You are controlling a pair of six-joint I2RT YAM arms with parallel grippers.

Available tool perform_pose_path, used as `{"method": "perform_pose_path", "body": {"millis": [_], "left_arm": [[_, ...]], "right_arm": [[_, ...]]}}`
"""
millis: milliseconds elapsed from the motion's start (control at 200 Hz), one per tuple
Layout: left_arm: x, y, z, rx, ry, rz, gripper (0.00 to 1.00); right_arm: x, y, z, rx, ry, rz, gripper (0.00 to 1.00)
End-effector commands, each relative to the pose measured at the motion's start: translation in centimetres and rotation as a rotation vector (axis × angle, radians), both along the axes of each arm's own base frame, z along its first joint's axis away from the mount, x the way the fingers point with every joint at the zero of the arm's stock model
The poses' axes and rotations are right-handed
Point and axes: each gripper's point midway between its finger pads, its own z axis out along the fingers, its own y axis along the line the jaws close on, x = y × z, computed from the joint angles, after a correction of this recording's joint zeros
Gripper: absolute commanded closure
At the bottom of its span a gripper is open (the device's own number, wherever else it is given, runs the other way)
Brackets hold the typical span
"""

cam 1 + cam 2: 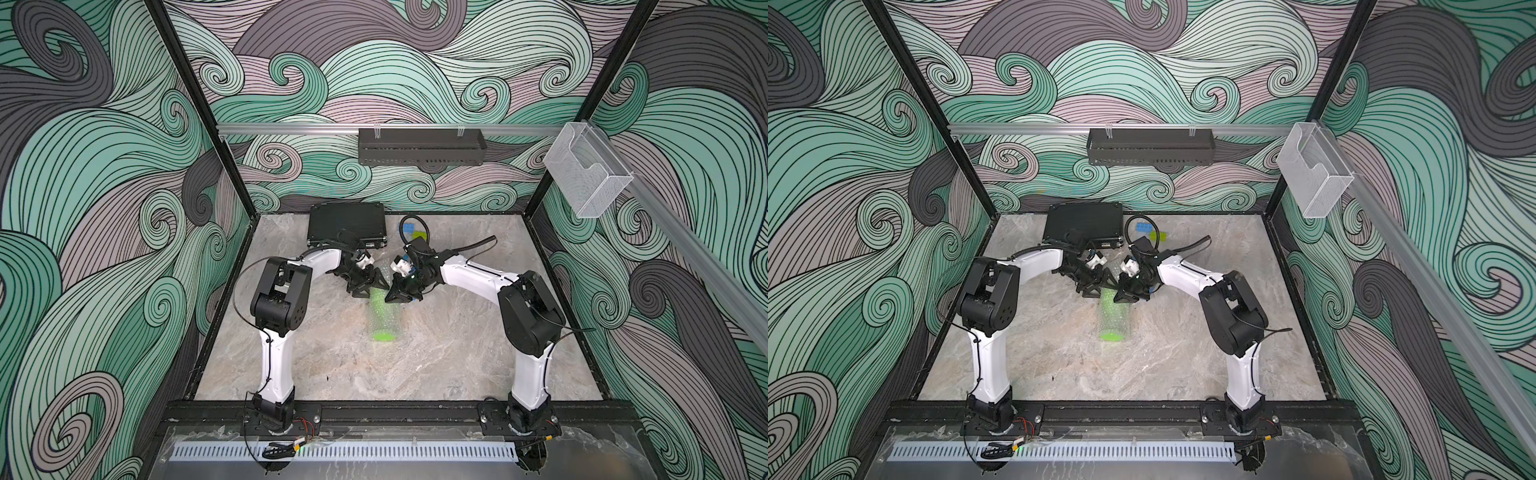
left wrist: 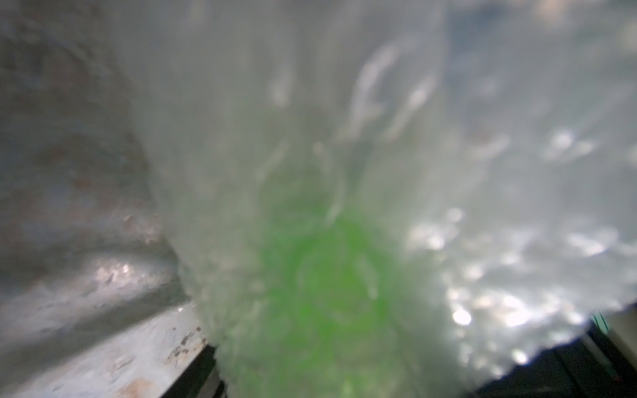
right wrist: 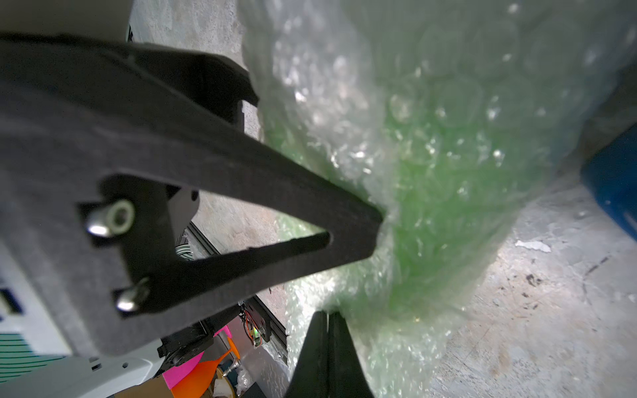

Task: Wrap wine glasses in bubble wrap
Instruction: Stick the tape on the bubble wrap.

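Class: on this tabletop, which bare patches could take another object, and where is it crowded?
Free: wide marble from goblet to front rail; the back right corner past the toy bricks. Crowded: back centre, around black case and bubble wrap.

We are finding the goblet (image 1: 379, 306) lying mid-table (image 1: 332, 374) inside the bubble wrap (image 1: 385, 322), foot toward 6 o'clock. The left gripper (image 1: 373, 290) is sitting at its 11 o'clock, the right gripper (image 1: 391, 296) at 1 (both at the bowl end). A case (image 1: 347, 226) is lying farther off at 11.
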Motion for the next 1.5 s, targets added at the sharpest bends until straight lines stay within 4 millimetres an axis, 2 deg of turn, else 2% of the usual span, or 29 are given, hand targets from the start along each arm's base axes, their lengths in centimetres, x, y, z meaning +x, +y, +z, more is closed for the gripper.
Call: {"method": "perform_pose_path", "body": {"millis": [0,110,290,891,1021,1161,1231,1346,1491], "left_arm": [[-3.6,2.6,-5.8,0.212,0.147,-0.021,0.33],[-3.5,2.6,-5.7,0.214,0.148,-0.026,0.33],[-3.6,2.6,-5.9,0.215,0.151,-0.027,0.33],[-3.6,2.6,-5.9,0.221,0.147,-0.028,0.33],[-3.5,2.6,-5.8,0.222,0.146,-0.032,0.33],[-3.7,2.5,-6.1,0.219,0.158,-0.028,0.33],[-3.5,2.6,-5.9,0.220,0.150,-0.032,0.33],[-3.7,2.5,-5.9,0.216,0.150,-0.029,0.33],[-3.5,2.5,-5.5,0.222,0.135,-0.037,0.33]], "right_arm": [[0.3,-0.4,2.8,0.036,-0.034,-0.014,0.93],[0.6,-1.6,3.8,0.043,-0.050,-0.037,0.93],[0.6,-2.9,2.3,0.015,-0.024,-0.053,0.93],[-0.1,-0.6,-1.6,-0.020,0.049,-0.007,0.95],[0.0,-0.6,-1.2,-0.021,0.045,-0.003,0.95],[1.0,-2.1,1.5,0.008,-0.010,-0.039,0.94],[1.6,-3.3,2.1,-0.002,-0.032,-0.063,0.94],[1.8,-3.8,1.2,-0.019,-0.013,-0.070,0.95],[2.1,-3.0,-0.4,-0.031,0.018,-0.063,0.95]]}}
